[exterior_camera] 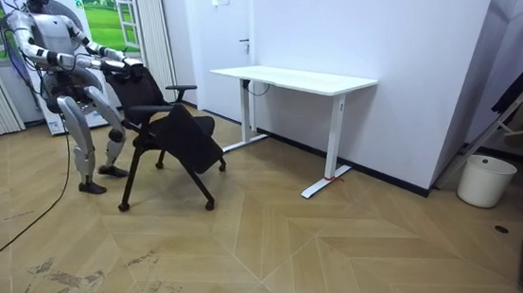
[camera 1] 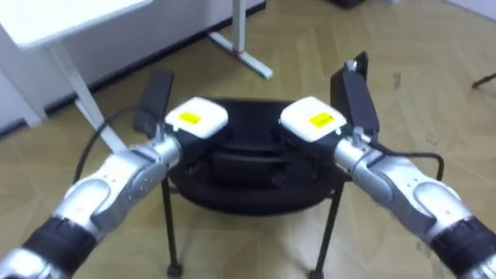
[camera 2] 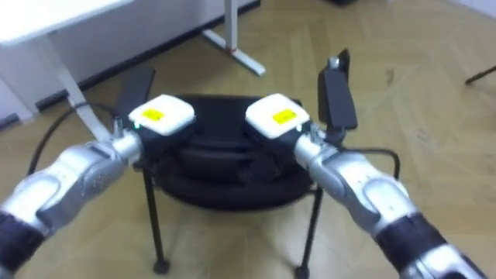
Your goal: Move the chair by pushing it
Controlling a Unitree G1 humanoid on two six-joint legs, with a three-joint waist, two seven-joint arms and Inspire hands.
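The black padded office chair point(camera 1: 248, 167) on thin black metal legs stands directly in front of the robot, with its back nearest the robot's body and its seat pointing away toward 12 o'clock. The left hand point(camera 1: 195, 118) lies on the top edge of the chair back at about 11 o'clock and the right hand point(camera 1: 314, 119) at about 1 o'clock, both with the white back upward. The far side of each hand is hidden over the edge, so I cannot tell whether it grips or merely presses.

To push well, the force should probably be equal through both arms and directed straight ahead, since a stronger push on one side would swing the chair round. Pressing high on the back could tip the chair, so short steps taken together with the push seem wise. The white rectangular desk on white metal legs point(exterior_camera: 294, 79) has its foot bar point(camera 1: 242, 53) at 12 o'clock ahead of the chair, so the path needs watching.

Counted:
- one chair
- two flat black armrests: the left armrest point(camera 1: 155, 99) at 10 o'clock and the right armrest point(camera 1: 355, 97) at 2 o'clock
- one desk
- one white round bucket point(exterior_camera: 486, 179), well apart
- two hands
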